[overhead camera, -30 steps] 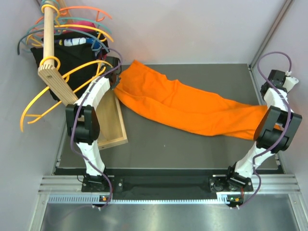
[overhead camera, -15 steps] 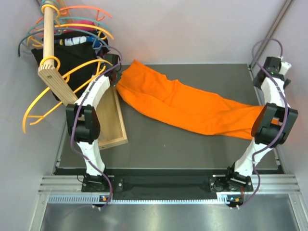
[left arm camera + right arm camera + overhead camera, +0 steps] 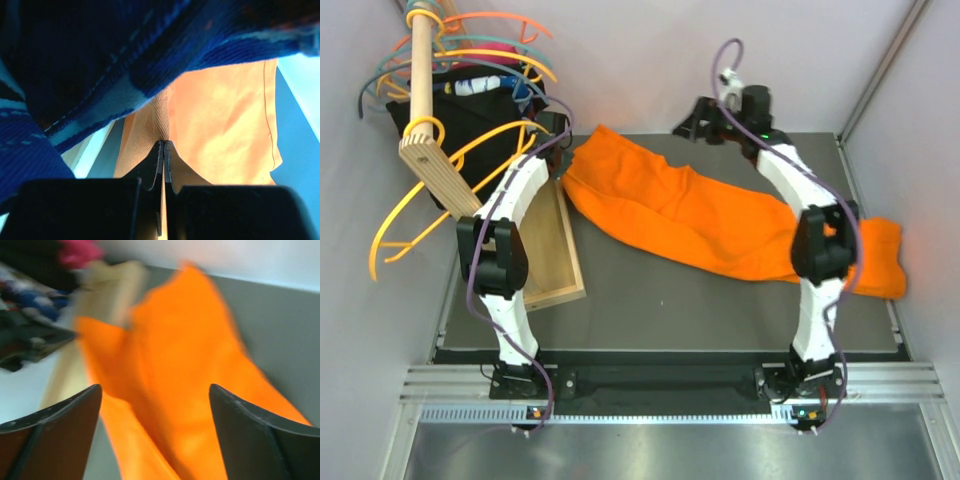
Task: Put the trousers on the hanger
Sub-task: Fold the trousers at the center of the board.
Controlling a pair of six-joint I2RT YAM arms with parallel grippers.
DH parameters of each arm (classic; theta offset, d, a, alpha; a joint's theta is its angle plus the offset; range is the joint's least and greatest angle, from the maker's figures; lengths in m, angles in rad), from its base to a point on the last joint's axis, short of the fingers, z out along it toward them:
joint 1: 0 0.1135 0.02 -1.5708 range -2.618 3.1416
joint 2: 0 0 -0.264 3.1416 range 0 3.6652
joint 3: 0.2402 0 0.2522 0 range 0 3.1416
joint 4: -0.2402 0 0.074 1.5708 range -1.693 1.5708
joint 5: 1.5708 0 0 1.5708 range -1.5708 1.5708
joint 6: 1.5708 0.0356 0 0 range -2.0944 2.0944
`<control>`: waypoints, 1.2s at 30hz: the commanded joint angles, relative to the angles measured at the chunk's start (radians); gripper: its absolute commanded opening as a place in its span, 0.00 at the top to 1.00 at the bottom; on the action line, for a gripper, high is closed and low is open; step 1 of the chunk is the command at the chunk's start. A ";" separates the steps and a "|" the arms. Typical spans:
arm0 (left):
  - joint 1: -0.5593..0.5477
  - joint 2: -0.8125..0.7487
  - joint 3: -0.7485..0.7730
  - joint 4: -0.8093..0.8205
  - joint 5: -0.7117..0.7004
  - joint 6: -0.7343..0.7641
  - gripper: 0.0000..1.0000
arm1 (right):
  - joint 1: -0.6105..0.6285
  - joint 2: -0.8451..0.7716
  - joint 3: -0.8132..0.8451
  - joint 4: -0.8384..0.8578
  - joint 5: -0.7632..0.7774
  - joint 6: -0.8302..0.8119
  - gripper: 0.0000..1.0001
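The orange trousers (image 3: 720,225) lie spread across the dark table, from the back left to the right edge. My left gripper (image 3: 560,160) is at their back-left end. In the left wrist view it (image 3: 164,144) is shut on a fold of the trousers (image 3: 225,115). My right gripper (image 3: 692,122) hovers over the back middle of the table, open and holding nothing. In the blurred right wrist view the trousers (image 3: 190,390) lie below its spread fingers (image 3: 155,390). The amber-yellow hanger (image 3: 395,210) hangs off the wooden rack (image 3: 432,160) at the far left.
Coral and teal hangers (image 3: 490,40) hang on the rack's pole, with black garments (image 3: 470,115) behind. A blue cloth (image 3: 100,60) hangs right over my left gripper. A wooden tray (image 3: 555,250) lies beside the left arm. Walls close in on both sides.
My right gripper opened and let go of the trouser leg end, which now lies at the table's right edge. The right arm swung to the back middle. The left arm stayed put.
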 commanded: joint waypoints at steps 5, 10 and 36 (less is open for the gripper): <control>0.009 -0.024 0.018 0.170 -0.004 -0.020 1.00 | 0.143 0.335 0.405 0.223 -0.232 0.256 0.21; -0.069 0.069 0.074 0.275 -0.103 0.022 1.00 | 0.102 0.158 0.113 0.328 -0.124 0.255 0.22; -0.347 0.459 0.382 0.306 -0.678 0.083 1.00 | -0.274 -0.235 -0.289 0.153 -0.051 0.187 0.22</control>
